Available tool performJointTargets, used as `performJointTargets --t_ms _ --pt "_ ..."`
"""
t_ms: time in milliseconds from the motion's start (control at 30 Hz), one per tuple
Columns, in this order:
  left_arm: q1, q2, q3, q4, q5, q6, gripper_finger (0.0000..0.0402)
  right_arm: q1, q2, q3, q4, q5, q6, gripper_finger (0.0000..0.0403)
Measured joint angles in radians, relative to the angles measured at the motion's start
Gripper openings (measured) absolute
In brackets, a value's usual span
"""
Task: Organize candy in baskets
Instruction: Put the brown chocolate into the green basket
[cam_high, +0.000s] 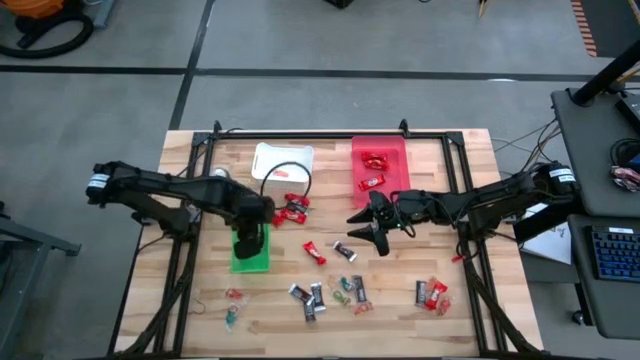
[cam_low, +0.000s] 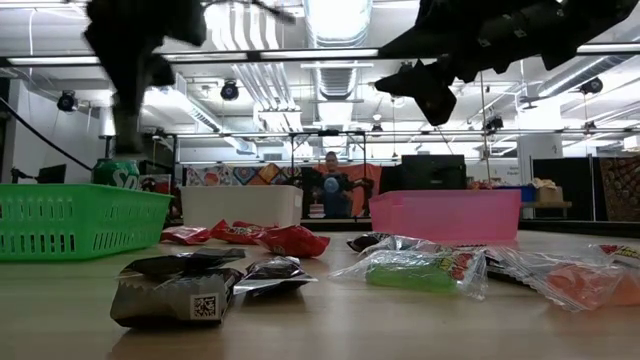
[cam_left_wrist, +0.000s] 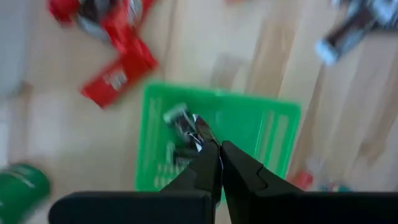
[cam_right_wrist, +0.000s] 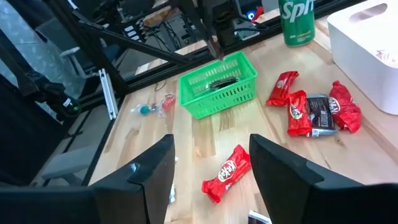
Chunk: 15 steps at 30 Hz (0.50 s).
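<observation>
My left gripper (cam_high: 250, 238) hangs over the green basket (cam_high: 252, 256), pointing down and shut on a dark/silver mini bar (cam_left_wrist: 189, 127). More dark wrappers (cam_right_wrist: 217, 81) lie inside that basket. My right gripper (cam_high: 362, 227) hovers open above the table's middle, over a dark/silver-wrapped bar (cam_right_wrist: 227, 174), touching nothing. The white basket (cam_high: 282, 160) and the red basket (cam_high: 380, 165), which holds red bars, stand by the far edge. Red bars (cam_high: 292, 210) lie next to the white basket. Mixed candy (cam_high: 320, 295) is scattered toward the near edge. My left gripper pinches the dark/silver mini bar by one end of its wrapper (cam_left_wrist: 202, 138), right at the fingertips (cam_left_wrist: 211, 152). The fingers come from above, pointing down. The bar sits lifted clear over the green basket's inside (cam_left_wrist: 249, 124).
A green drink can (cam_right_wrist: 298, 22) stands left of the white basket. More candy lies at the near right (cam_high: 432, 293) and near left (cam_high: 233, 305). Black frame rails run along the table's left and right sides. Bare wood shows between the baskets and the scattered candy.
</observation>
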Motion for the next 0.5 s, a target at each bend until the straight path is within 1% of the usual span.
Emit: performJointTargets --t_ms 133,200,300,400,500 --pt "0.001 0.015 -0.093 0.032 0.131 -0.022 0.0001 0.000 0.000 0.000 -0.008 0.000 -0.004 0.0196" --pt "-0.004 0.020 -0.138 0.073 0.173 -0.032 0.0000 0.000 0.000 0.000 -0.010 0.000 -0.005 0.0196" --pt "-0.005 0.033 -0.193 0.142 0.179 -0.035 0.0000 0.000 0.000 0.000 -0.010 0.000 -0.007 0.0196" --pt "-0.003 0.048 -0.219 0.171 0.173 -0.036 0.0000 0.000 0.000 0.000 -0.010 0.000 -0.008 0.0196" --pt "-0.004 0.064 -0.220 0.177 0.122 -0.036 0.0000 0.000 0.000 0.000 -0.011 0.000 -0.008 0.0196"
